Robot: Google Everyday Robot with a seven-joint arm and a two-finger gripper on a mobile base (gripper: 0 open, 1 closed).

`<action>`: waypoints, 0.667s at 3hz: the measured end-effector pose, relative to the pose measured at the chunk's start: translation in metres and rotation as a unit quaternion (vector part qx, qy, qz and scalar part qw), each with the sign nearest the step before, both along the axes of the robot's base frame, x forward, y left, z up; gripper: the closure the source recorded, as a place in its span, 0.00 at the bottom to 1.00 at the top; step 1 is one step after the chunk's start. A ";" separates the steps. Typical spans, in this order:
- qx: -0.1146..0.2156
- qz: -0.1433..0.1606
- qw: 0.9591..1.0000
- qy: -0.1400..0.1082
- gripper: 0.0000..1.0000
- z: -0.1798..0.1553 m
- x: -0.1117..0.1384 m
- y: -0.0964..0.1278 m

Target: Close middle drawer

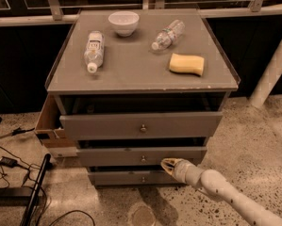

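Tool (168, 164) by middle drawer (107, 156), right of knob (143, 158), grip state unclear, bottle (94, 50) label unreadable

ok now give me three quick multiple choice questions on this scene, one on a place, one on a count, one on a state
1. Where is the pincer?
A. low at the middle drawer front, right of its knob
B. over the sponge
C. on the floor by the cables

2. How many bottles lie on the cabinet top?
A. one
B. two
C. four

3. The middle drawer is:
A. shut flush
B. lifted out of the cabinet
C. partly pulled out

Answers:
1 A, the pincer sits by the drawer front's lower edge, right of the knob.
2 B, one bottle lies left of the bowl, a second bottle right of it.
3 C, its front stands ahead of the lowest drawer, with a dark gap above.
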State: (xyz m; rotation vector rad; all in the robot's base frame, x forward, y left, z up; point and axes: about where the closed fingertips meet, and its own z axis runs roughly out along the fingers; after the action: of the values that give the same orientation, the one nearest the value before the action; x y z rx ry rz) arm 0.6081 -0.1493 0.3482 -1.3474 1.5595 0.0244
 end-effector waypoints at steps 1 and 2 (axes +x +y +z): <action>-0.005 0.011 1.000 0.002 1.00 -0.001 0.009 0.007; -0.011 0.063 0.996 0.058 1.00 -0.001 -0.020 0.007</action>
State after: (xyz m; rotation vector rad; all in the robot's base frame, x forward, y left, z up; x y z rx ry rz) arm 0.5885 -0.1425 0.3469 -1.4833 1.5722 0.1656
